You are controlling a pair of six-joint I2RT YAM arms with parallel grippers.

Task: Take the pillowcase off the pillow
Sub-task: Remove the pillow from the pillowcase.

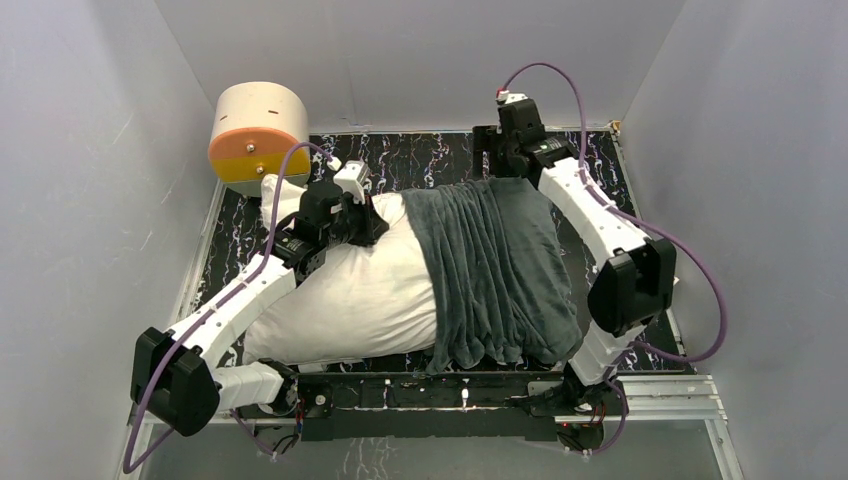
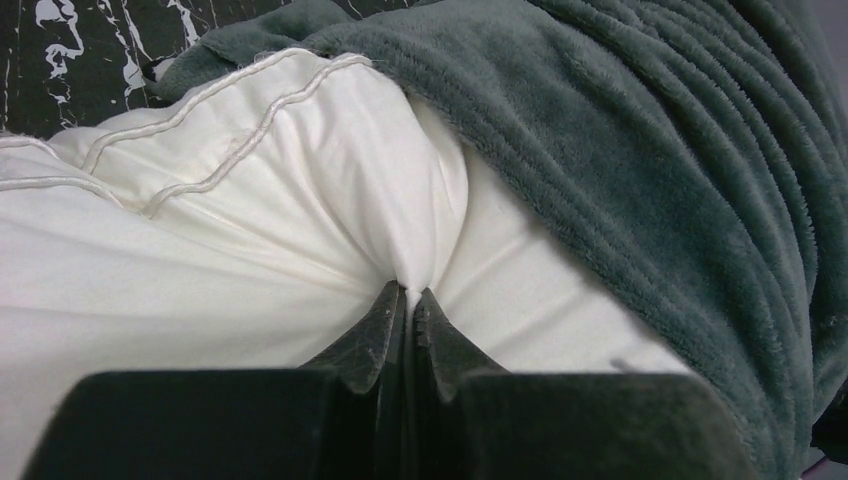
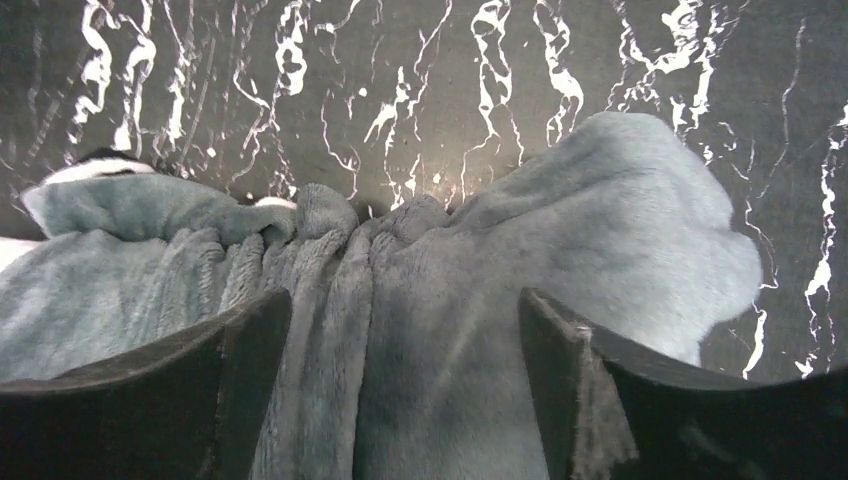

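The right gripper (image 3: 402,300) hangs with jaws spread wide over the bunched grey-green pillowcase (image 3: 610,220) (a striped scrap shows at left) on the marbled black table (image 3: 300,60).

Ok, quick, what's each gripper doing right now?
Left gripper: shut on a fold of the pillow.
Right gripper: open over the pillowcase, holding nothing.

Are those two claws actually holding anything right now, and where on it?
The left claw pinches a fold of the white pillow, on its bare part beside the pillowcase edge. The right claw stands open over the pillowcase, holding nothing.
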